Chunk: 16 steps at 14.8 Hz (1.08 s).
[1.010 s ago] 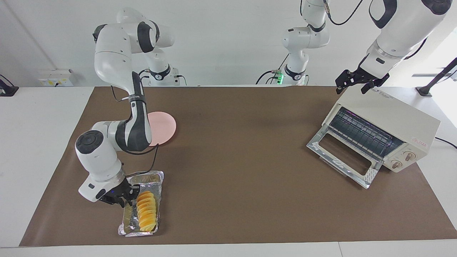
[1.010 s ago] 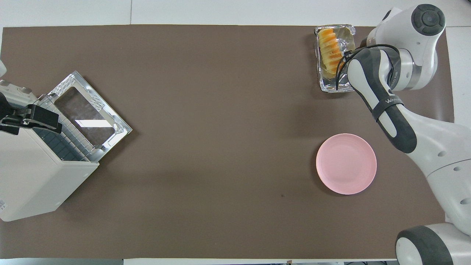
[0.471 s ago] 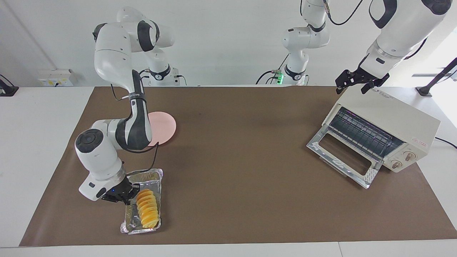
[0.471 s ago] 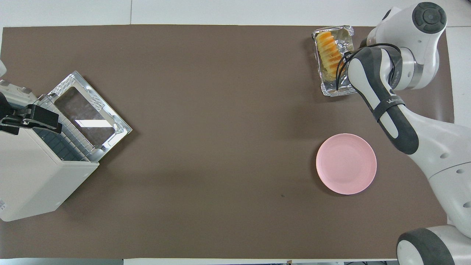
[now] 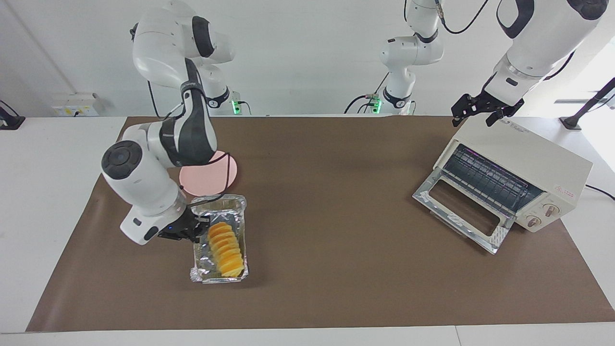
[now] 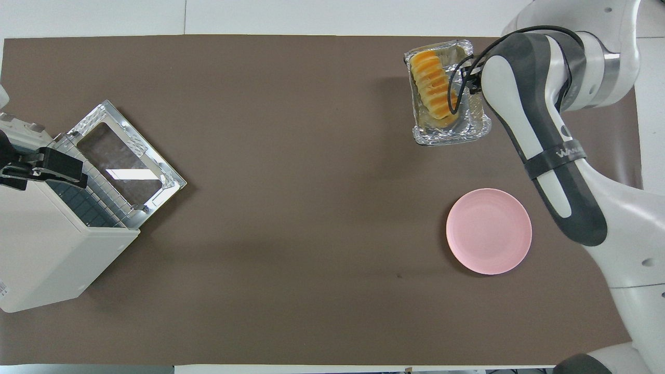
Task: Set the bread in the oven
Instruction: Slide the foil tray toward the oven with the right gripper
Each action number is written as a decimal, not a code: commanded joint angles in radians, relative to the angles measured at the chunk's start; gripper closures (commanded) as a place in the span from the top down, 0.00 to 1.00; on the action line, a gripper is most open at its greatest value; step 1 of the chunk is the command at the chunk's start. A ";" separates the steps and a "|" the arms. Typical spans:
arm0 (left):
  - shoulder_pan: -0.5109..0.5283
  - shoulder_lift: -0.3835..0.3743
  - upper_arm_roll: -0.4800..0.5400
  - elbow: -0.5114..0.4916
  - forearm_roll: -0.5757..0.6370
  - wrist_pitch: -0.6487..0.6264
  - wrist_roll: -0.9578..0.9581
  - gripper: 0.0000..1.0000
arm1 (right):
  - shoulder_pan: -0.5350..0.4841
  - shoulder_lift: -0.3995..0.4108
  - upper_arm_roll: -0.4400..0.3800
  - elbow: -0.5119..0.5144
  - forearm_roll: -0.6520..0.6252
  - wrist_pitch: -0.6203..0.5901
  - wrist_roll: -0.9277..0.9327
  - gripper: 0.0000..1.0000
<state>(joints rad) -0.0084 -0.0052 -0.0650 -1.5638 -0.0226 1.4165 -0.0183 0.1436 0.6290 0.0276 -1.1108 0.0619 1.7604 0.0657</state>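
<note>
The bread (image 5: 224, 243), a ridged golden-orange roll, lies in a crinkled silver foil tray (image 5: 239, 210). My right gripper (image 5: 197, 226) is shut on the tray's long edge and holds tray and bread above the mat, over the spot beside the pink plate (image 5: 211, 179). In the overhead view the bread (image 6: 433, 87), the tray (image 6: 451, 137) and the right gripper (image 6: 467, 86) show toward the right arm's end. The cream-white oven (image 5: 529, 158) stands at the left arm's end with its glass door (image 5: 460, 212) dropped open. My left gripper (image 5: 482, 114) waits open over the oven's top.
The pink plate (image 6: 488, 231) lies nearer to the robots than the lifted tray. The oven (image 6: 47, 249) and its open door (image 6: 124, 163) take up the left arm's end. A brown mat (image 5: 336, 240) covers the table between them.
My right gripper has lifted the foil tray with the bread off the mat and carried it toward the plate and the table's middle. The left arm has not moved.
</note>
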 commanded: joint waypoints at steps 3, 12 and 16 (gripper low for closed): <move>0.001 -0.024 0.002 -0.024 0.000 0.001 0.011 1.00 | 0.220 -0.025 -0.008 -0.038 0.024 0.033 0.317 0.00; 0.001 -0.024 0.002 -0.024 0.000 0.001 0.011 1.00 | 0.444 -0.098 -0.008 -0.449 0.033 0.481 0.482 0.00; 0.001 -0.024 0.002 -0.024 0.000 0.002 0.011 1.00 | 0.467 -0.106 -0.006 -0.480 0.039 0.505 0.480 0.00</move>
<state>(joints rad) -0.0084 -0.0052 -0.0650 -1.5638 -0.0226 1.4165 -0.0183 0.6008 0.5774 0.0269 -1.5156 0.0733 2.2354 0.5468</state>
